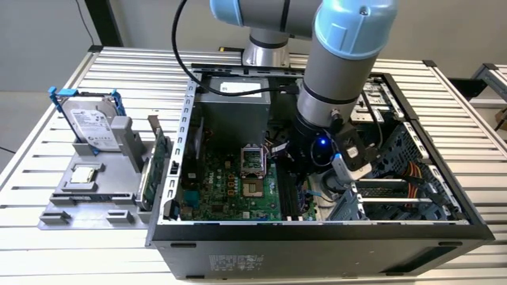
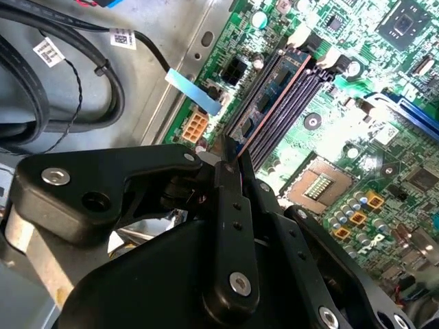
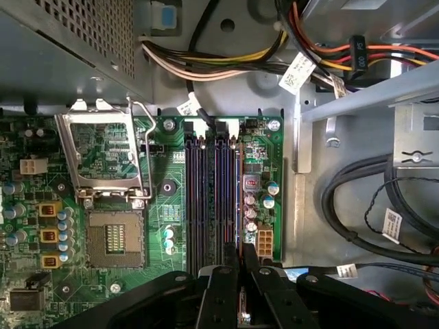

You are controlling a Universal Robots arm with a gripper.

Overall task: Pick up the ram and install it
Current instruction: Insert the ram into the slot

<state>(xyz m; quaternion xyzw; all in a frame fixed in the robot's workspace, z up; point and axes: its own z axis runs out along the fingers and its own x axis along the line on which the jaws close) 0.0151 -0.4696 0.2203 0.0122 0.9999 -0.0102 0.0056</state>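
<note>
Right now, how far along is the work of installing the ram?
Done: the ram stands in a memory slot on the motherboard, beside the empty slots. In hand: the fingers are closed on its middle. Left: it is not yet released, and full seating cannot be judged.

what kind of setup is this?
Likely a lab bench for PC-assembly trials: an open computer case lies on a slatted aluminium table, its motherboard exposed, with a hard drive held in a grey parts fixture beside it.
</note>
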